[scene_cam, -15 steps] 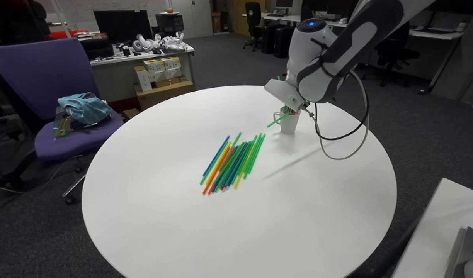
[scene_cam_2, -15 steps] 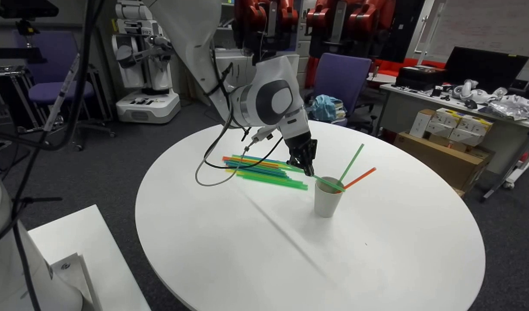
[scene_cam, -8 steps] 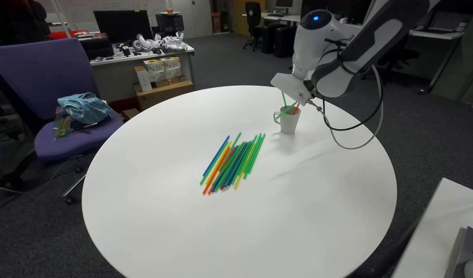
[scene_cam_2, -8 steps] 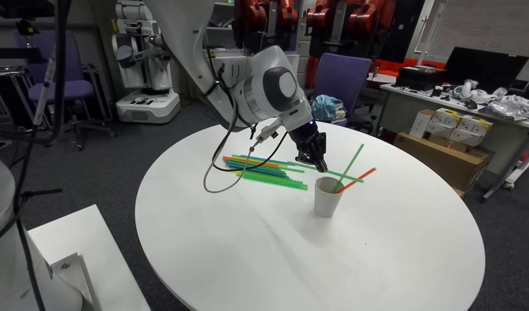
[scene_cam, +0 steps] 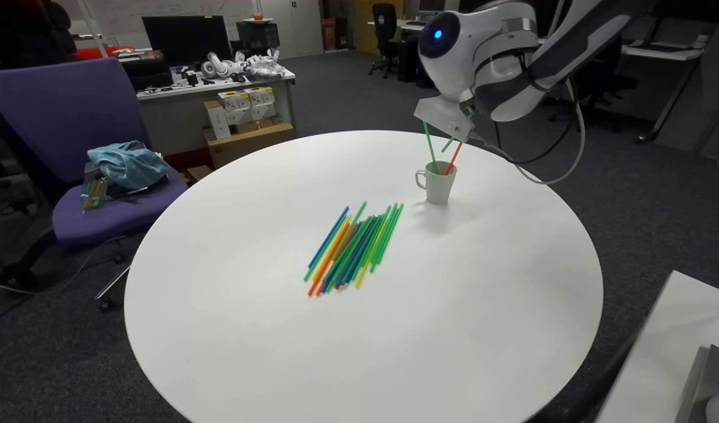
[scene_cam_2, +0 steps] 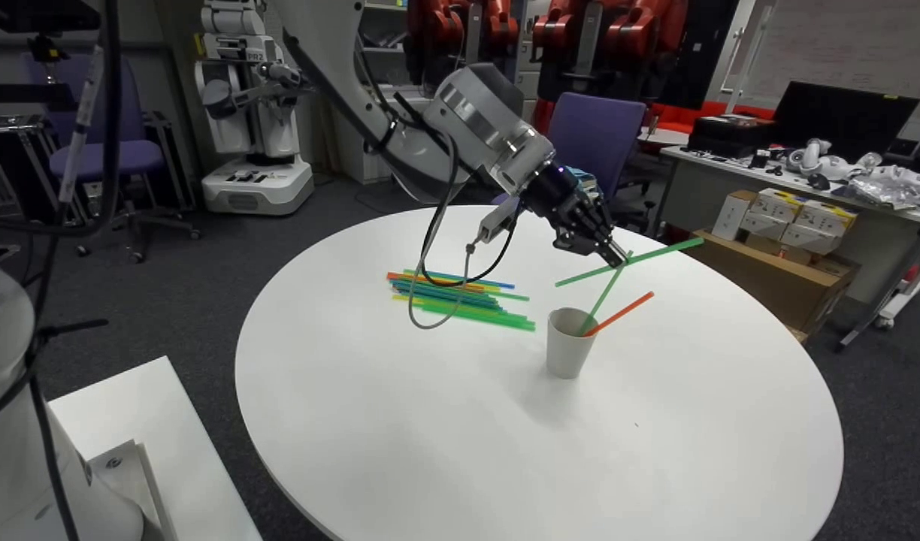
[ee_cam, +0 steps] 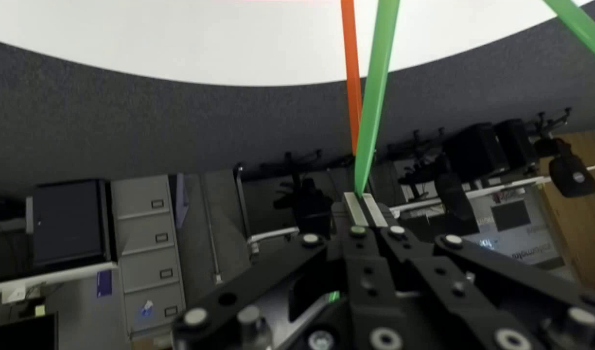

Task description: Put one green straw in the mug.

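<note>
The white mug stands upright on the table, in both exterior views (scene_cam: 439, 188) (scene_cam_2: 567, 349). A green straw (scene_cam_2: 609, 289) and an orange straw (scene_cam_2: 625, 312) lean in it. My gripper (scene_cam_2: 618, 259) is above and beyond the mug, shut on another green straw (scene_cam_2: 663, 250). This held straw sticks out on both sides of the fingertips, tilted, apart from the mug. It looks close to the leaning green straw's top; I cannot tell if they touch. In the wrist view a green straw (ee_cam: 375, 92) runs to the closed gripper (ee_cam: 365, 206). The mug is out of that view.
A pile of green, blue, yellow and orange straws lies on the white round table, in both exterior views (scene_cam: 353, 252) (scene_cam_2: 460, 300). The arm's cable (scene_cam_2: 430, 323) hangs low over the pile in an exterior view. A purple chair (scene_cam: 71, 117) stands beside the table.
My gripper has risen and moved away from the mug, and the wrist has turned. The held green straw's end has left the mug's rim and its tilt has reversed. The mug and pile have stayed.
</note>
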